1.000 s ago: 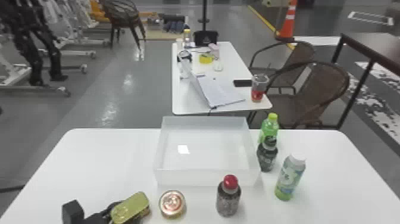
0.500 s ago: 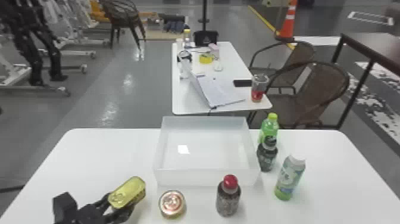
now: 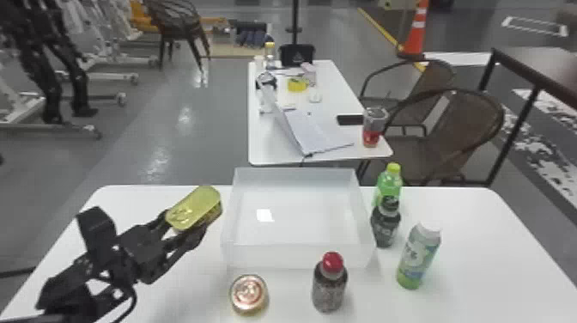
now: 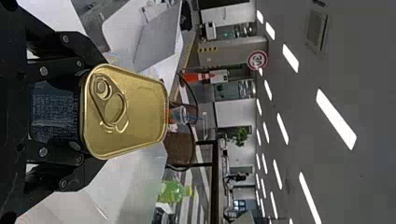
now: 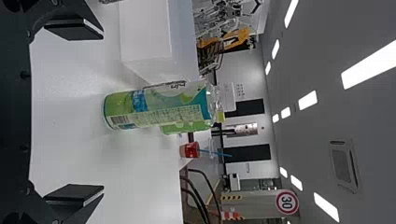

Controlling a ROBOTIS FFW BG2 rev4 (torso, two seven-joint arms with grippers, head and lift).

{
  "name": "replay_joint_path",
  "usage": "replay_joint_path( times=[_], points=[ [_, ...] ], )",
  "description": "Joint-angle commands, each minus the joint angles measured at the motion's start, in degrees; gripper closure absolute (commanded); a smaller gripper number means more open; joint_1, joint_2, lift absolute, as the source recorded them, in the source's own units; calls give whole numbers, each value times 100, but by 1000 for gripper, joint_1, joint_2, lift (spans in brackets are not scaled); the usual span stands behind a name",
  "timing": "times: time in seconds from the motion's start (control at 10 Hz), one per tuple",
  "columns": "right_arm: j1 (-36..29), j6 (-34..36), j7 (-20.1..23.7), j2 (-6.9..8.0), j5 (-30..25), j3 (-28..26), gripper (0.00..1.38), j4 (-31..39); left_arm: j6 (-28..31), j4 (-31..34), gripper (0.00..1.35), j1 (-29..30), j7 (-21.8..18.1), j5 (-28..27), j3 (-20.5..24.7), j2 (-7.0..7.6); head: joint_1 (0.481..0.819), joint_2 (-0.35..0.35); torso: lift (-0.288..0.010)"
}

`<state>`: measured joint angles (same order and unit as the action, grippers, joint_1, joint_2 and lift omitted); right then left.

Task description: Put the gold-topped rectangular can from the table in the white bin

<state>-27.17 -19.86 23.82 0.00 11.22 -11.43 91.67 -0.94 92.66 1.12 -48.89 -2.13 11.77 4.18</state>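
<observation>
On my feed the gold-topped rectangular can point(image 4: 144, 112) has a pretty shiny metal lid, the white bin point(image 3: 300, 256) by the far edge of the desk point(image 3: 485, 266) looks like smooth, cloudy plastic, and the desktop's smooth too.

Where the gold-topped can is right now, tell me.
In the head view, the gold-topped can is held in the left gripper, just to the left of the white bin.
</observation>
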Motion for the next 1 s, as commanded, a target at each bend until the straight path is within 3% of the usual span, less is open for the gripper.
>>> replay_joint_path(
  times=[0.0, 0.2, 0.5, 0.7, 0.8, 0.9],
  points=[
    [28, 0, 0, 5, 3, 0, 131, -17, 129, -380, 1208, -419, -103, 178, -553, 189, 549, 0, -100],
    [37, 0, 0, 5, 3, 0, 131, -44, -170, -1356, 1208, -1052, -385, 240, -1168, 241, 549, 0, -100],
    [98, 0, 27, 5, 3, 18, 131, -105, -846, -3131, 1208, -2037, -358, 328, -1959, 259, 549, 0, -100],
    [160, 0, 44, 5, 3, 44, 131, -158, -1066, -3843, 1207, -2432, -297, 196, -2135, 259, 549, 0, -100],
    [177, 0, 44, 5, 3, 62, 131, -176, -1110, -3922, 978, -2502, -226, 64, -2117, 259, 549, 0, -100],
    [177, 0, 44, 5, 3, 62, 131, -176, -1128, -3931, 502, -2511, -165, 55, -2082, 259, 549, 0, -100]
  ],
)
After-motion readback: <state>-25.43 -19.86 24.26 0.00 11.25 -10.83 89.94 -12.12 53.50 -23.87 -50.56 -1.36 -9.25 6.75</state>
